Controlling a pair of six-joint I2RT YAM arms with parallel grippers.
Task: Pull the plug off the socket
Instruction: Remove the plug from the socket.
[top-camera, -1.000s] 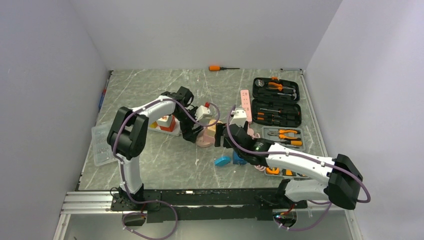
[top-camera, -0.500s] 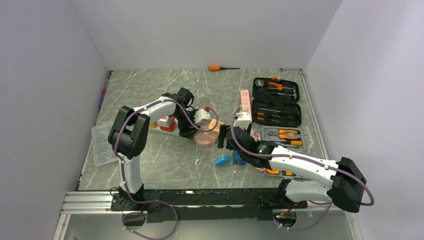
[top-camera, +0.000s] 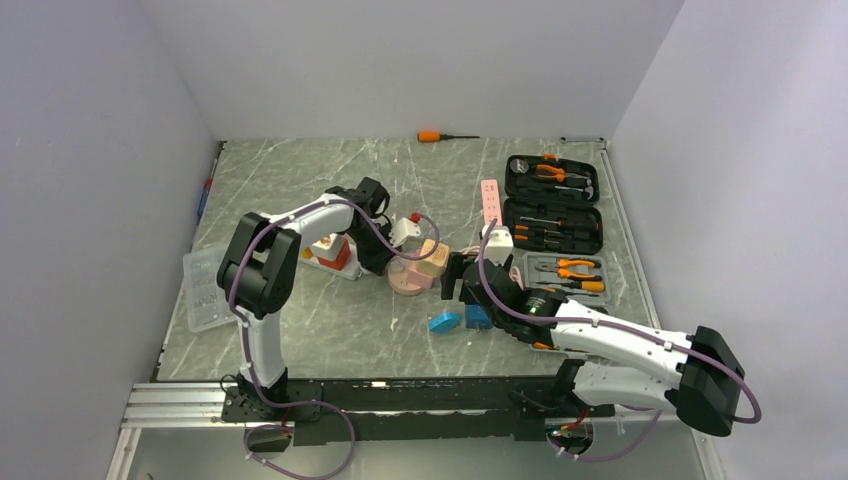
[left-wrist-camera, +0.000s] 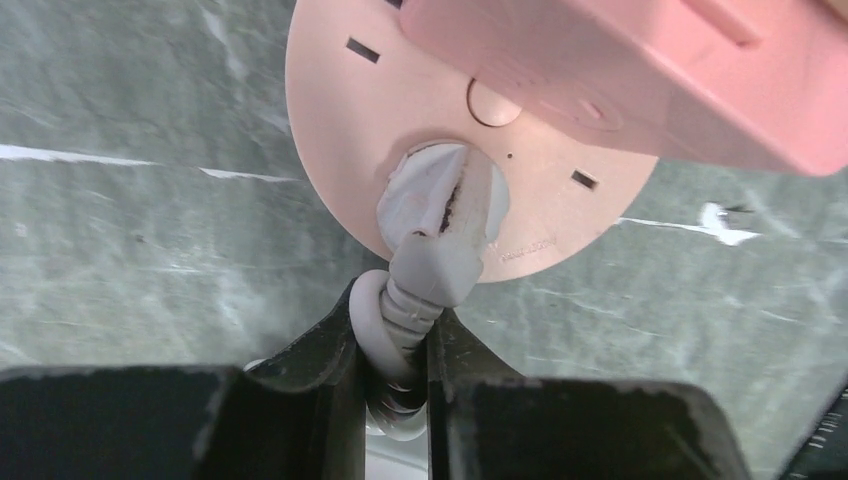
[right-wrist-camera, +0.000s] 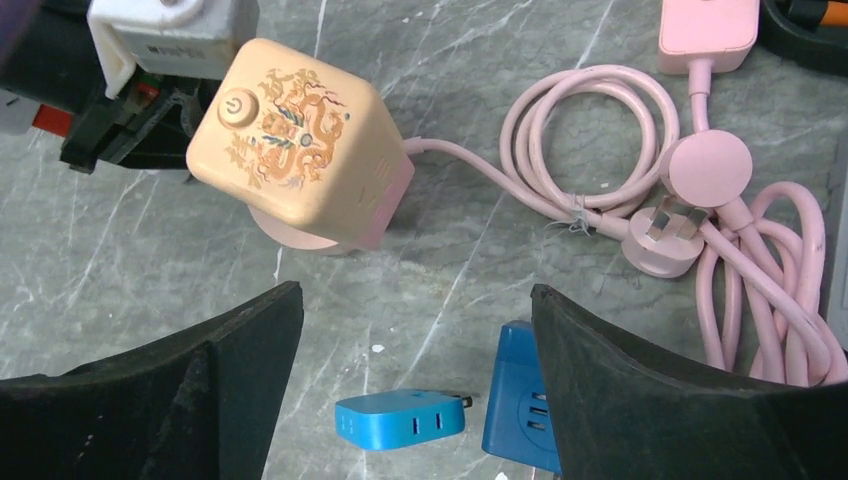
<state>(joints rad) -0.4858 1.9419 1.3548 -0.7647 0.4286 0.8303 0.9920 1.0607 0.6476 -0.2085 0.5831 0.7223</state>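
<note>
The plug (left-wrist-camera: 440, 195) sits in the round pink face of the socket (left-wrist-camera: 335, 110), upper middle of the left wrist view, and as far as I can tell it is fully home. The left tool (left-wrist-camera: 393, 335) is closed tight on the ribbed sleeve (left-wrist-camera: 400, 310) just behind the plug body, not on the body itself. The right tool (right-wrist-camera: 415, 300) is spread wide and holds nothing. It hangs above the worktop (right-wrist-camera: 120, 230) with the socket's cube at the upper left of its view, ahead of its fingers and not between them.

The step in hand looks like the pull itself. It should run straight back along the line of the pins, toward the lower edge of the left wrist view, with no twist or sideways lean. The sleeve is soft, so a crooked pull may bend it or let the grip slide. The socket lies loose on the worktop and would likely drag along with the plug. Closing the right tool on the cube first, or pressing it down, should give the pull something to work against.
</note>
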